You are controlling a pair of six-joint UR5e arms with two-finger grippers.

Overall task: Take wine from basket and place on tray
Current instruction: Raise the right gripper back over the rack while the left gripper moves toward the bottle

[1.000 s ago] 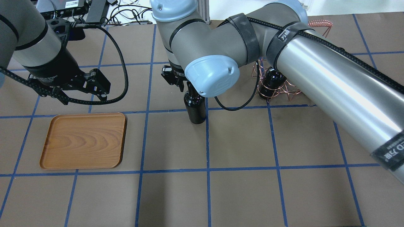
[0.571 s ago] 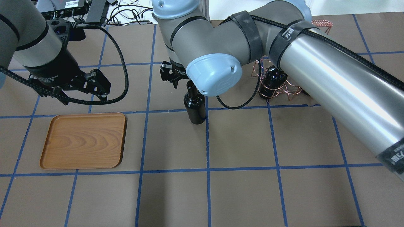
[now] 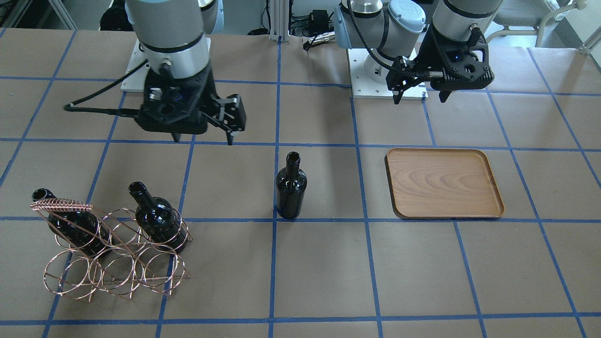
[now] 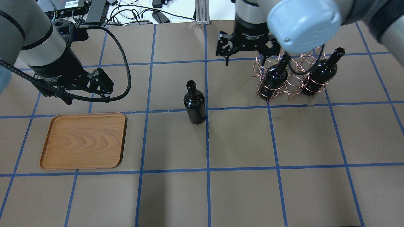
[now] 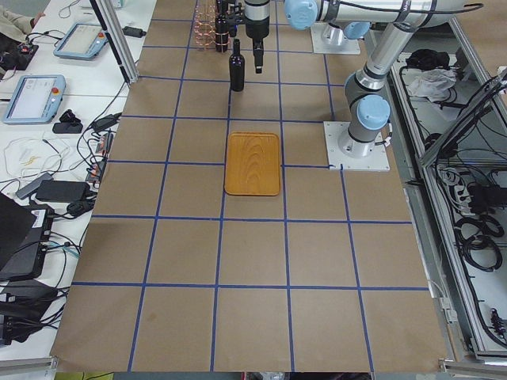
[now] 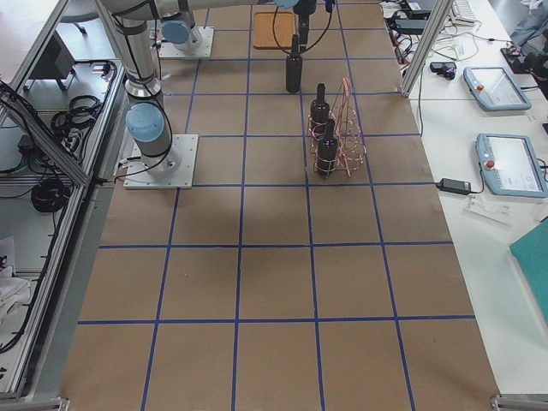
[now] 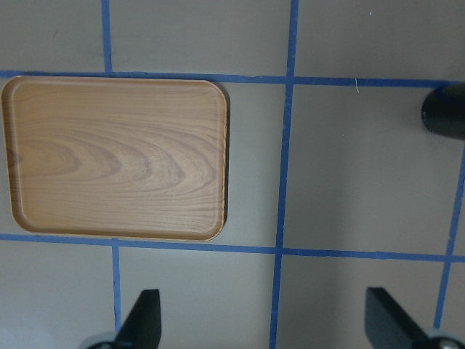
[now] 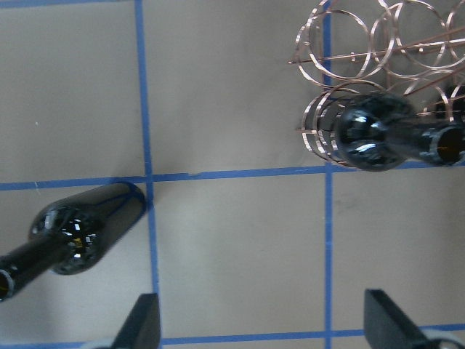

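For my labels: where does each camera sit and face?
Front-facing: across table, towards left arm, right arm.
Overhead: behind both arms, looking down.
Exterior left: table's left end; left arm nearer.
Exterior right: opposite end; right arm nearer.
Left wrist: down at tray; fingertips.
Right wrist: down at basket; fingertips.
All show standing bottle.

**Robotics lab workcell**

A table papered brown and gridded with blue tape carries a bolted arm base at one long edge. A teach pendant lies beyond the opposite edge, coiled cables behind the base.
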